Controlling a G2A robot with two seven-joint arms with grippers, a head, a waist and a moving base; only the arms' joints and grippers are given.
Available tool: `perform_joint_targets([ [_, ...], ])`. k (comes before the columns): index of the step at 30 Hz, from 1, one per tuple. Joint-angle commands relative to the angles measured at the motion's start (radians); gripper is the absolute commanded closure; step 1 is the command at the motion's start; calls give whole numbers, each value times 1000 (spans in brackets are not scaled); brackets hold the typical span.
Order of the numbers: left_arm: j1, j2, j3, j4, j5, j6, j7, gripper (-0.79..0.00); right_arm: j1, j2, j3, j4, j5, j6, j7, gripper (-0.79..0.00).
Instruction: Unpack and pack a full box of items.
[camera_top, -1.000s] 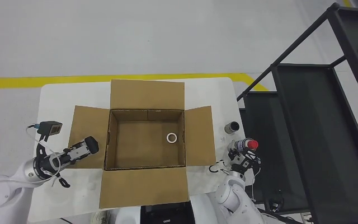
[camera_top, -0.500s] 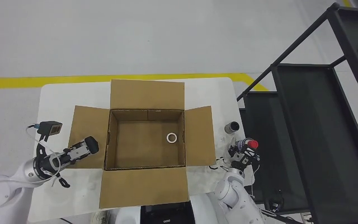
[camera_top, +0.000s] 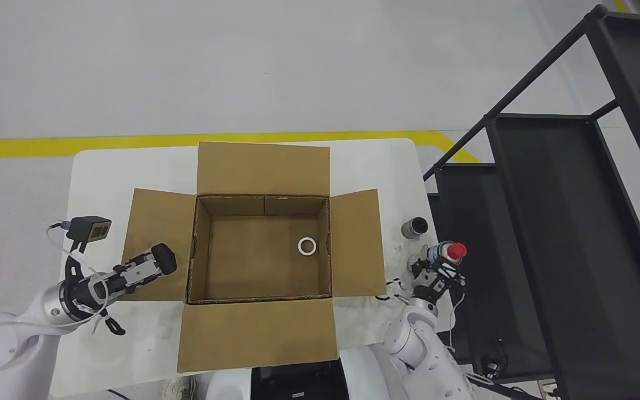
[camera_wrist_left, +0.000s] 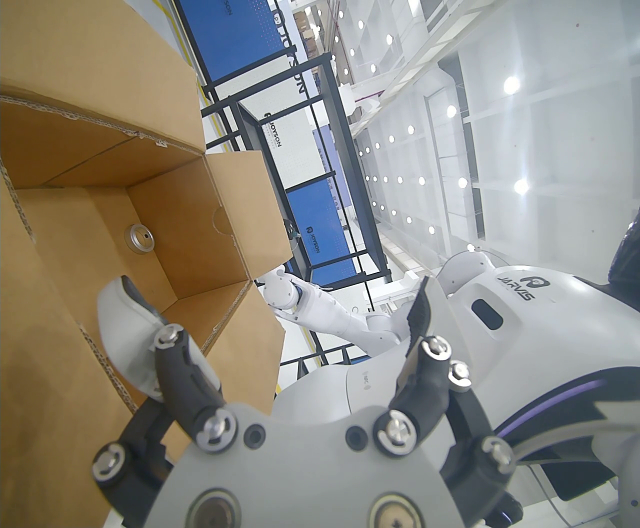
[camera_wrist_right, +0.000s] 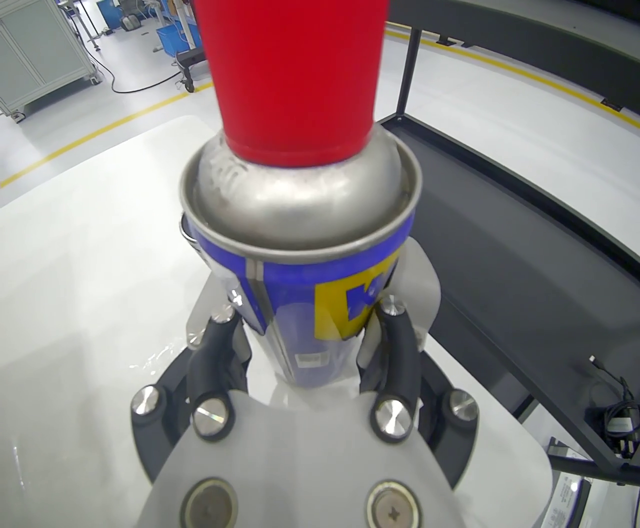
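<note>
Unpacking phase, by my reading: box (camera_top: 250, 255) contains one small ring (camera_top: 308, 245). Spray can (camera_wrist_right: 300, 270) stands upright, red cap up, beyond the box's right flap, near the right edge of the tabletop (camera_top: 100, 180). Right gripper (camera_wrist_right: 306, 312) meets it from the robot's side, jaws clamped on its upper body. Next: release once seated; base contact unclear. Left gripper (camera_wrist_left: 272, 300) hangs beside the left flap, jaws spread, empty.
</note>
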Motion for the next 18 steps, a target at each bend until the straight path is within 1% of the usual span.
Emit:
perform_joint_targets([
  [1, 0, 0, 0, 0, 0, 0, 0, -785, -16, -2, 3, -20, 5, -10, -17, 0],
  [3, 0, 0, 0, 0, 0, 0, 0, -785, -39, -3, 7, -54, 13, -27, -36, 0],
  [6, 0, 0, 0, 0, 0, 0, 0, -785, -94, -4, 19, -141, 19, -58, -79, 0],
  [13, 0, 0, 0, 0, 0, 0, 0, -785, -284, -2, 31, -460, 2, -150, -139, 0],
  [18, 0, 0, 0, 0, 0, 0, 0, -785, -413, 4, 2, -688, -20, -294, -103, 0],
])
